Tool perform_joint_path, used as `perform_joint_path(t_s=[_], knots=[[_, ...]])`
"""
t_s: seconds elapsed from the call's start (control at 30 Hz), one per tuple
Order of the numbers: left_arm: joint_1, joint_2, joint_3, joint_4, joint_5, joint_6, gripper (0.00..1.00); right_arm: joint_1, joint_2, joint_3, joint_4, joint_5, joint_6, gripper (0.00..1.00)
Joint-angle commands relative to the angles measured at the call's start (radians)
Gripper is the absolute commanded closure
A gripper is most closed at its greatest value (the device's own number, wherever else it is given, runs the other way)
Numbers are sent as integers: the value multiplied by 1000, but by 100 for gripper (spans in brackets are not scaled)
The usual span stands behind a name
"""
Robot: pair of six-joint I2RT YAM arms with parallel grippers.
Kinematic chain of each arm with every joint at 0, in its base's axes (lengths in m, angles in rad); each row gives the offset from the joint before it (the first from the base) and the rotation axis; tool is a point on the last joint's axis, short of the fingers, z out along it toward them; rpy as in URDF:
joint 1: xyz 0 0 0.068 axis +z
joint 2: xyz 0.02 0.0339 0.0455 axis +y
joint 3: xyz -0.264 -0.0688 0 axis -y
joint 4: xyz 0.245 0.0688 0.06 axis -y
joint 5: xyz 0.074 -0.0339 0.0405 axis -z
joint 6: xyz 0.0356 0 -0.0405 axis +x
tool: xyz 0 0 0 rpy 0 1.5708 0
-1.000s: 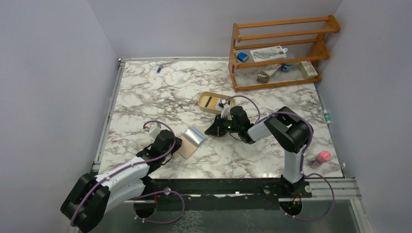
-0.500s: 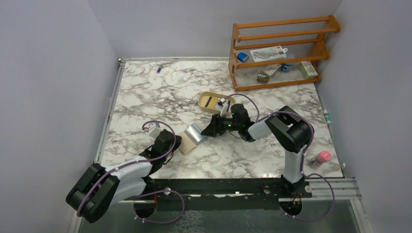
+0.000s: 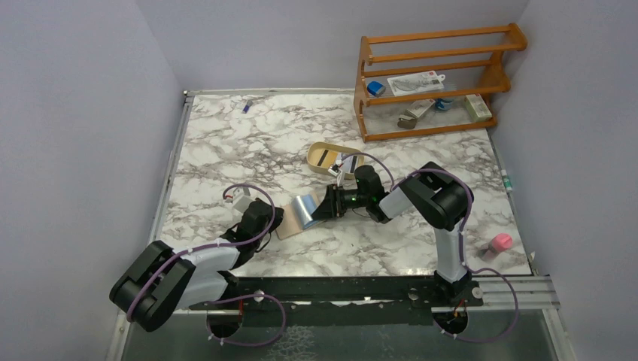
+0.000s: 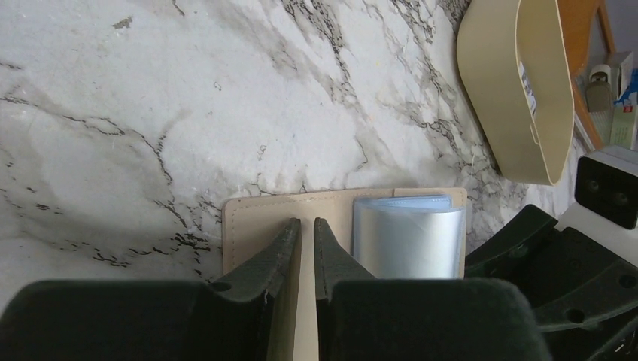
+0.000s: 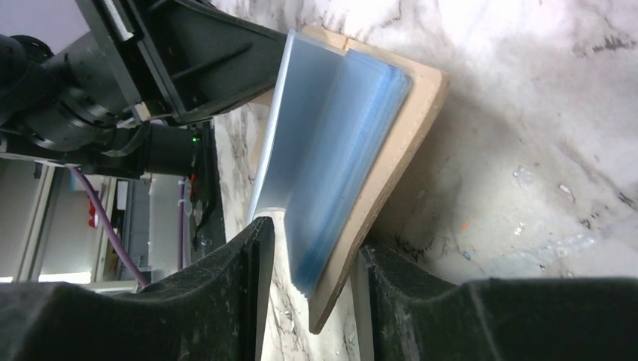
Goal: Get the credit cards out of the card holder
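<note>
The left claw (image 4: 307, 222) pinches narrowly on the near flap of the tan card holder (image 4: 252, 218), which is held open above the marble table (image 4: 150, 113). Its pale blue cards (image 4: 406, 242) fan upward, and the right claw (image 5: 312, 241) gapes around their edge. Beyond, the tray (image 4: 519, 113) bears a label (image 4: 529, 75) too small to read.

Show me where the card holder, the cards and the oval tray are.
card holder (image 4: 248, 222): left wrist view, left part of its bare tan cover.
cards (image 4: 406, 239): left wrist view, face of the pale blue stack.
tray (image 4: 489, 90): left wrist view, its outer wall.
</note>
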Motion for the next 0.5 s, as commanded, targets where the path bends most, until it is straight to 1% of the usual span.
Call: perform_joint_path(t_s=[0.0, 0.03, 0.13, 0.2, 0.23, 0.33, 0.47], knots=[[-1, 38, -22, -107, 41, 30, 87, 9, 8, -7, -70, -31, -18, 58], [-1, 38, -22, -107, 41, 33, 87, 9, 8, -9, -65, -33, -17, 59], [0, 37, -24, -107, 41, 35, 87, 9, 8, -28, -25, -32, 0, 59], [0, 34, -28, -107, 41, 38, 87, 7, 4, -43, 5, -28, 8, 57], [0, 32, -30, -107, 41, 39, 87, 6, 1, -53, 27, -28, 15, 54], [3, 24, -34, -108, 42, 45, 87, -7, -5, -89, 125, -27, 52, 49], [6, 18, -39, -107, 43, 51, 87, -30, 19, -113, 283, -61, 129, 49]])
